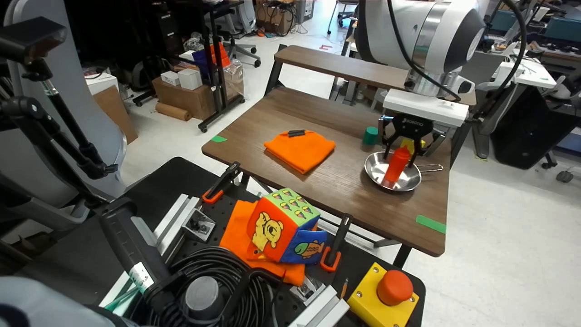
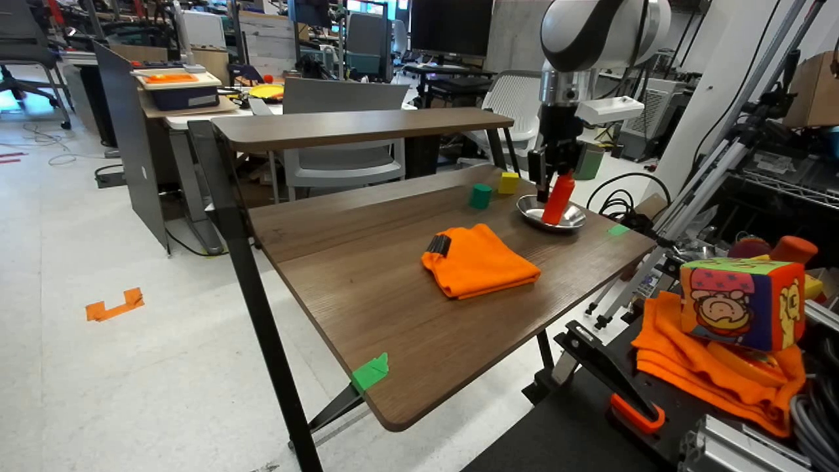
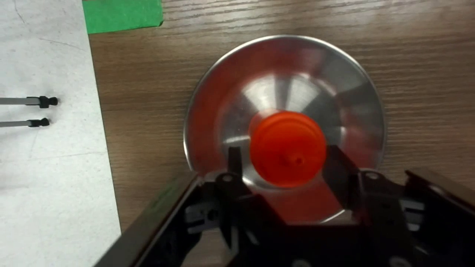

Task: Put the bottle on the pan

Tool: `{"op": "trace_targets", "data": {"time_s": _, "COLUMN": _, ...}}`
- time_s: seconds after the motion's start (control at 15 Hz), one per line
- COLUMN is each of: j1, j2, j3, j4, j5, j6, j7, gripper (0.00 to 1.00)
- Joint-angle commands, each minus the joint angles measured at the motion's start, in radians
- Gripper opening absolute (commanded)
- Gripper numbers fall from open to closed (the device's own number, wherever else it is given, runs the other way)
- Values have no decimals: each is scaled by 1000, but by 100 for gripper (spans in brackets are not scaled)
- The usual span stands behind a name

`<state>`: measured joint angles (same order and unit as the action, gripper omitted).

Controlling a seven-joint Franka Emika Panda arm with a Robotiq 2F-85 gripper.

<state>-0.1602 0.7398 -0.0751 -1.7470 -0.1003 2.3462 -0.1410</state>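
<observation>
The red-orange bottle [image 1: 396, 166] stands in the silver pan [image 1: 376, 173], its base on the pan's floor. It shows in both exterior views [image 2: 559, 198] and leans a little there; I cannot tell whether it is truly tilted. The wrist view looks down on the bottle's round end [image 3: 287, 144] inside the pan [image 3: 285, 48]. My gripper [image 1: 398, 160] is low over the pan with a finger on each side of the bottle. In the wrist view the gripper [image 3: 283, 152] shows a gap at the left finger; the right finger is very close to or touching the bottle.
A green block [image 1: 370, 136] and a yellow block [image 2: 508, 183] stand on the table [image 2: 367, 262] behind the pan. A folded orange cloth [image 1: 300, 151] lies beside them. The pan's handle [image 1: 429, 168] points to the table's side edge. A raised shelf [image 2: 367, 128] runs along the back.
</observation>
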Motion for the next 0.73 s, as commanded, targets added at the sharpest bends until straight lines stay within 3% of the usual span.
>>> {"op": "trace_targets", "data": {"time_s": 0.0, "j1": 34, "j2": -66, "j3": -26, "j4": -43, "j5": -35, "j6": -41, "j7": 22, "gripper": 90}}
{"op": "trace_targets", "data": {"time_s": 0.07, "j1": 45, "j2": -98, "j3": -37, "j4": -63, "j5": -45, "j6": -62, "j7": 47, "gripper": 98}}
{"op": "trace_targets", "data": {"time_s": 0.13, "j1": 53, "j2": -129, "j3": -46, "j4": -80, "j5": -46, "j6": -79, "j7": 80, "gripper": 100}}
{"op": "trace_targets", "data": {"time_s": 0.47, "j1": 102, "j2": -373, "j3": -114, "j4": -217, "j5": -62, "j6": -315, "j7": 338, "gripper": 100}}
{"op": "trace_targets", "data": {"time_s": 0.67, "j1": 71, "j2": -452, "j3": -124, "j4": -278, "j5": -42, "j6": -431, "j7": 434, "gripper": 100}}
